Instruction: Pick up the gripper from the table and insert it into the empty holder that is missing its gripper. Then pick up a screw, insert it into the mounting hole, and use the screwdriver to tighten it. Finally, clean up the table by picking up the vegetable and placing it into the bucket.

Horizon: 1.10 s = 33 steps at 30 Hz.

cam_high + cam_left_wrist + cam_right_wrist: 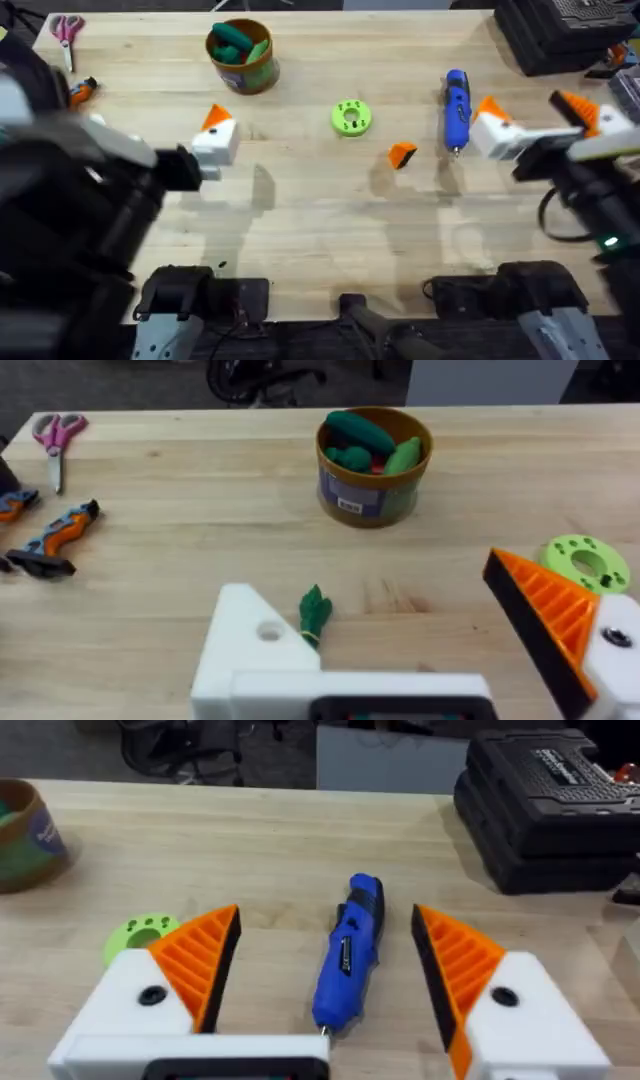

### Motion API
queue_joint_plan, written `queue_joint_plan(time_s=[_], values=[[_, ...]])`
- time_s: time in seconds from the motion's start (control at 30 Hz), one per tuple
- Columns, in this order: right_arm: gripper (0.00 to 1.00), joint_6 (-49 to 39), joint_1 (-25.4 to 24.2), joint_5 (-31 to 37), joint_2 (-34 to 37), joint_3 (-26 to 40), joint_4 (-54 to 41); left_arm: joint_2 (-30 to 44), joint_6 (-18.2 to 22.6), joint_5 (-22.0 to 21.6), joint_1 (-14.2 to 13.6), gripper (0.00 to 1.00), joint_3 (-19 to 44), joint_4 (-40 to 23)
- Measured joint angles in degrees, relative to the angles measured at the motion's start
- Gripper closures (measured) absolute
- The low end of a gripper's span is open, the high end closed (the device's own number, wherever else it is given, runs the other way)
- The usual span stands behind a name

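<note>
Gripper (402, 154) insertion looks like the step in hand, not yet begun: the orange piece lies loose on the tabletop (320, 230), between the two arms and touched by neither. Nearest, the left arm (90, 190) hangs low with its jaws wide open and holding nothing. One finger carries an orange pad. The other is the bare white holder (245, 650), its mounting hole showing. The vegetable (314, 613) lies on the wood just ahead of that holder, apart from it as far as I can tell. The right arm (590, 170) also has its jaws spread wide and empty, both pads in place, with the screwdriver (350, 960) lying ahead of the gap, untouched. The next move probably calls for the right jaws to turn from the screwdriver to the gripper just beside its tip, pinch it squarely, and carry it across to the holder. I see a small black screw in the green ring. Farther off stand the green ring (350, 117) and, beyond, the bucket (242, 55), already holding green toys.
</note>
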Motion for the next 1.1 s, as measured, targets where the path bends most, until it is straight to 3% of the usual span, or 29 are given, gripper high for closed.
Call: queue_joint_plan(time_s=[0.33, 0.53, 0.8, 1.1], values=[[0.010, 0.04, 0.00, -0.02, 25.51, 24.80, -10.94, 29.45, 0.00, -0.19, 0.00, 0.014, 27.41, -17.19], [0.010, 0.04, 0.00, -0.02, 33.84, 35.08, -20.54, 43.85, 0.02, -0.35, 0.00, 0.014, 41.11, -28.22], [0.010, 0.04, 0.00, -0.02, 37.96, 37.15, -22.42, 51.26, 0.51, -2.90, 0.00, 0.014, 45.98, -30.41], [0.011, 0.04, 0.00, -0.02, 37.94, 37.15, -24.20, 59.36, 10.92, -2.63, 0.49, 0.014, 46.09, -38.45]])
